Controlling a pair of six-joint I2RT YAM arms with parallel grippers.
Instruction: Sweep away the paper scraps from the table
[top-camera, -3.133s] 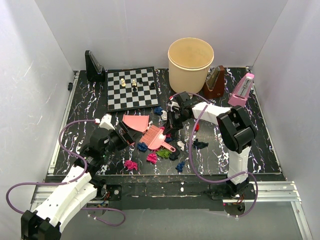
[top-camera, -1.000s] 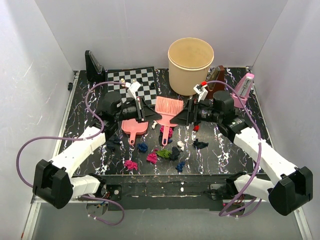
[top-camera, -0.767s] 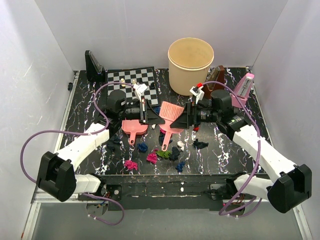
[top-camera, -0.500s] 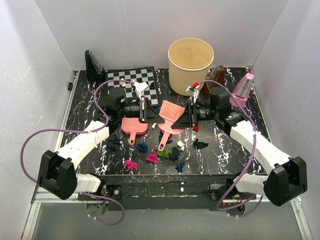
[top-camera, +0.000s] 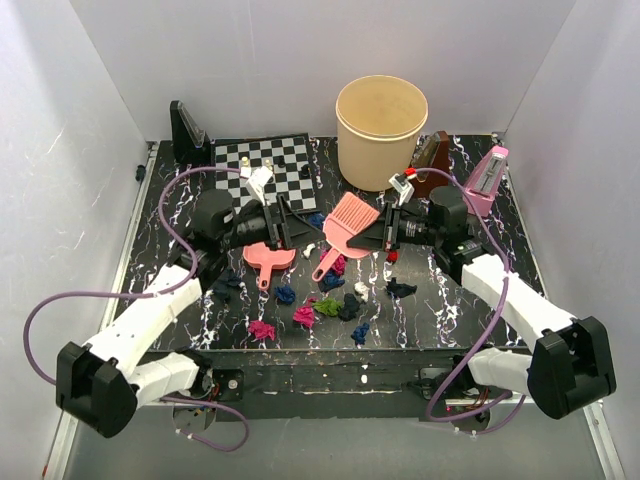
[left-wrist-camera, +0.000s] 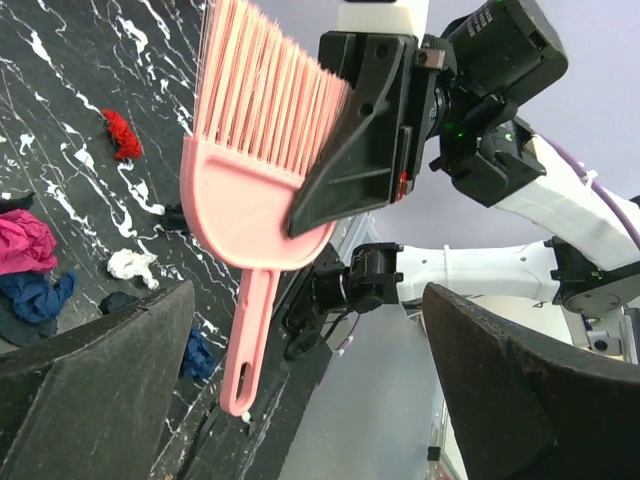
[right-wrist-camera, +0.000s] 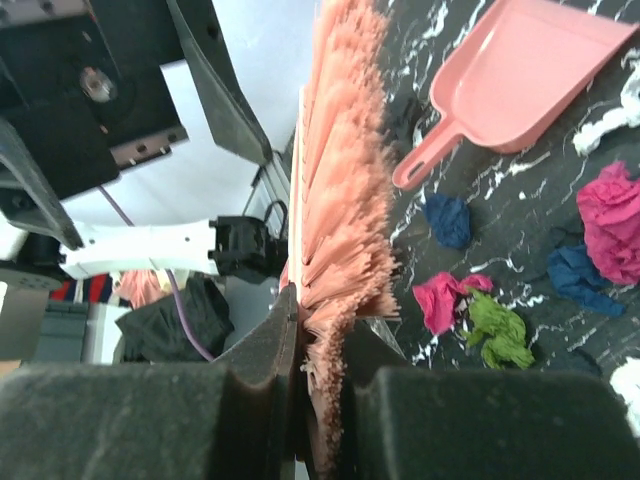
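1. Several crumpled paper scraps (top-camera: 303, 315) dot the veined black table (top-camera: 500, 290), at 5 o'clock from a flat pink plastic dustpan (top-camera: 270, 254).
2. Right gripper (top-camera: 383, 232) pinches a bristly pink brush (top-camera: 347, 222); left gripper (top-camera: 283, 222) gapes, holding nothing.
3. Round cream tub (top-camera: 381, 118) at 12 o'clock.

Left gripper (left-wrist-camera: 305, 300) blurred, cropped (bottom edge); chess pieces (top-camera: 246, 162) indistinct.

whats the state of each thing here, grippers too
left gripper: open, empty
right gripper: shut on the brush head
brush: held by its head, handle free
dustpan: lying on the table, empty
paper scraps: scattered on the table
bucket: upright
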